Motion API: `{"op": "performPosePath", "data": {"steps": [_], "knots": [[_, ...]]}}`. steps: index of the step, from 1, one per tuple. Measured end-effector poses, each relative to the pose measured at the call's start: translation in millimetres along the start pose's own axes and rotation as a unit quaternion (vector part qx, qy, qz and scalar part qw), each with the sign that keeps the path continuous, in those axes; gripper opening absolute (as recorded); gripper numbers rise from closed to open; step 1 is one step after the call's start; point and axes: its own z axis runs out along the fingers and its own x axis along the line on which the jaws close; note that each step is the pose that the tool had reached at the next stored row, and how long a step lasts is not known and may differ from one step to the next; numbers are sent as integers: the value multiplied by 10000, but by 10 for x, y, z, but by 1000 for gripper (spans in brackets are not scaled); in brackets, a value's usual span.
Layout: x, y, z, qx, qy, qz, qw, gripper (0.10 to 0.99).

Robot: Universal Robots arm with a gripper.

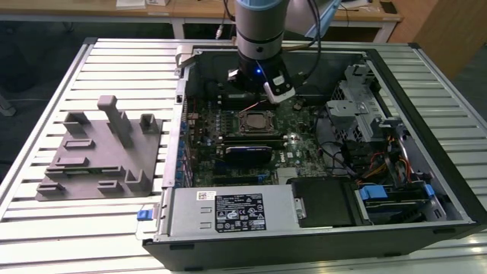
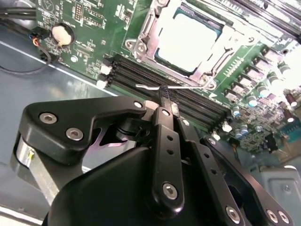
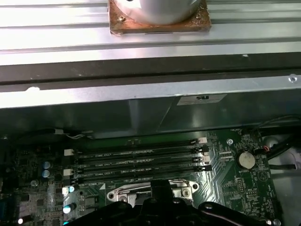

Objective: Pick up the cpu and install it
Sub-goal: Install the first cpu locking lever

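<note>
1. While scanning the exterior view, find a slatted metal table (image 1: pixel 99 68) spanning the whole scene.
2. On it, toward the exterior view's right, note a black computer case (image 1: pixel 304 245) lying with its side panel off and its inside facing up.
3. Above the far half of that case, see the robot arm (image 1: pixel 260 28) hanging upright over the board.
4. On the table at the exterior view's left, find a grey moulded tray (image 1: pixel 91 154), just beside the case and well apart from the arm.
5. Inside the case, note the green motherboard (image 2: pixel 84 23) lying flat, with dark memory slots (image 3: pixel 141 162) side by side next to the socket.
6. In the second wrist view, find the gripper (image 2: pixel 164 96) low over the memory slots, fingers drawn together into one narrow tip with nothing between them.
7. Just past those slots, spot the dark metal-framed socket (image 2: pixel 141 35).
8. Within that frame, see the cpu (image 2: pixel 188 37) lying flat, pale silvery top up, near the gripper but apart from it.
9. Along the socket's slot-side edge, note a thin wire lever (image 2: pixel 146 87) right at the gripper's tip; cannot tell whether touching.
10. Off to one side of the slots, find a round coin cell (image 2: pixel 62 34).
</note>
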Motion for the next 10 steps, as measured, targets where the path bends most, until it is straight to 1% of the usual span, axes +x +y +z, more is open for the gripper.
{"op": "performPosePath", "data": {"steps": [3, 4, 7, 8, 10], "knots": [[4, 10, 28, 67, -13, -9, 10000, 106], [5, 14, 38, 102, -16, -12, 9999, 106], [8, 20, 63, 229, -29, -25, 9997, 106], [8, 19, 66, 254, -31, -29, 9997, 106], [8, 19, 66, 260, -32, -29, 9997, 106]]}}
